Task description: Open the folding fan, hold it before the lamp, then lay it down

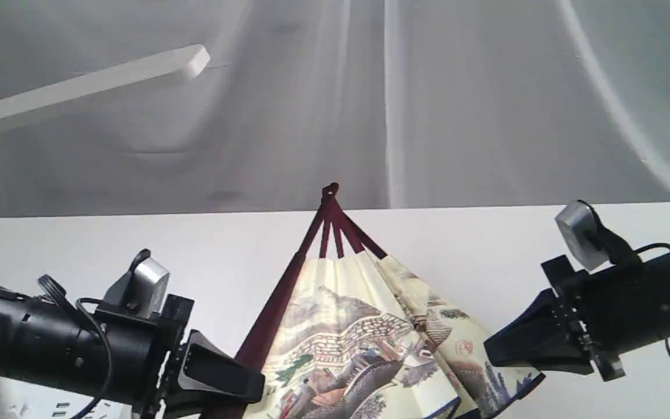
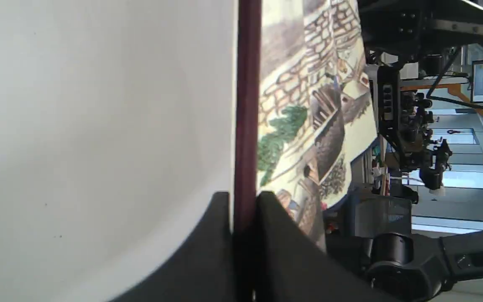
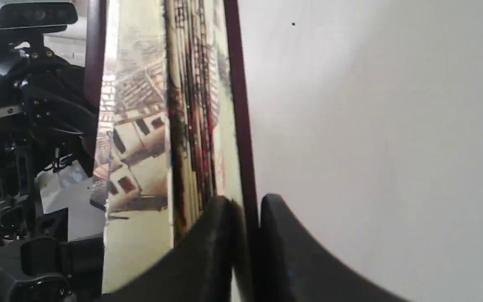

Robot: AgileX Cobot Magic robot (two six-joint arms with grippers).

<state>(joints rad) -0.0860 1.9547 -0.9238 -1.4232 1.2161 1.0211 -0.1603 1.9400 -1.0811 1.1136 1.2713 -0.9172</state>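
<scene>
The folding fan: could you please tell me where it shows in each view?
Exterior view: folding fan lower centre, partly spread, pivot uppermost.
Left wrist view: mid-frame, maroon outer rib pinched in the left claw.
Right wrist view: mid-frame, other outer rib pinched in the right claw.
Shared landmark: the leaf's painted stone wall.

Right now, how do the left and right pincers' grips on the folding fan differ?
The left pincer clamps a maroon rib beside spread paper; the right pincer clamps the opposite rib, with unopened pleats bunched beside it. The left pincer holds the folding fan's left edge, the right pincer its right. Both are shut.
</scene>
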